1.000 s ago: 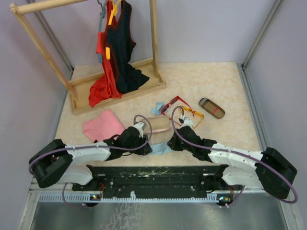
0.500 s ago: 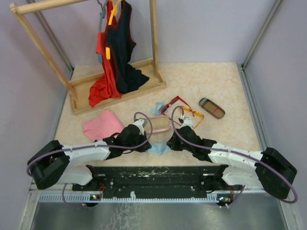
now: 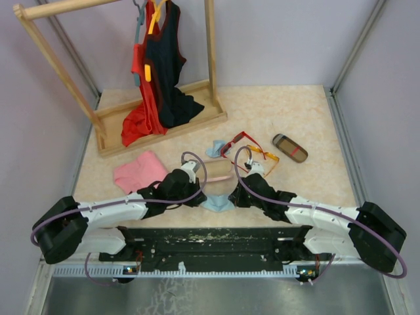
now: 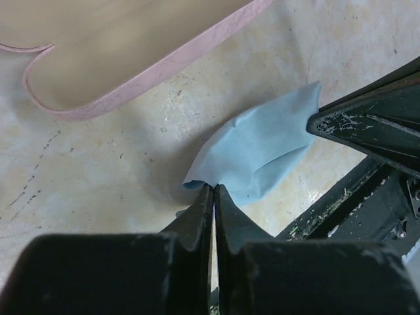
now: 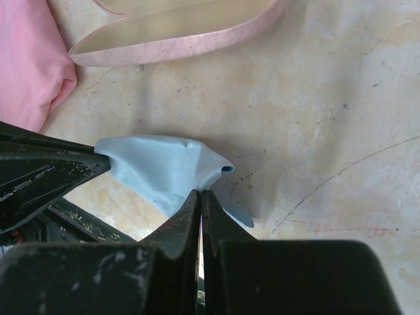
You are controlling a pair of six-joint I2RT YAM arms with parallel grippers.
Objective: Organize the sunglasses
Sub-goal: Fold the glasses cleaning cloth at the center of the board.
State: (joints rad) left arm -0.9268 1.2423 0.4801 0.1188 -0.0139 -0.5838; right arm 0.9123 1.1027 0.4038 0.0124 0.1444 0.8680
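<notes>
The red sunglasses (image 3: 236, 140) and the orange pair (image 3: 264, 156) lie just beside each other mid-table (image 3: 295, 111), right of centre, beyond the open pink case (image 3: 216, 172). Near the front edge, the left gripper (image 4: 213, 191) and right gripper (image 5: 200, 194) each pinch tight an opposite end of one blue cloth (image 4: 262, 147).

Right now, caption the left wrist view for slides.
The blue cloth pinched at opposite ends by left gripper and right gripper, near the pink case.

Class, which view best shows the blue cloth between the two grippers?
Left wrist: the cloth fills mid-frame, with both pinched corners clear. Right wrist shows it almost as well. The top view gives only a small, distant patch.
</notes>
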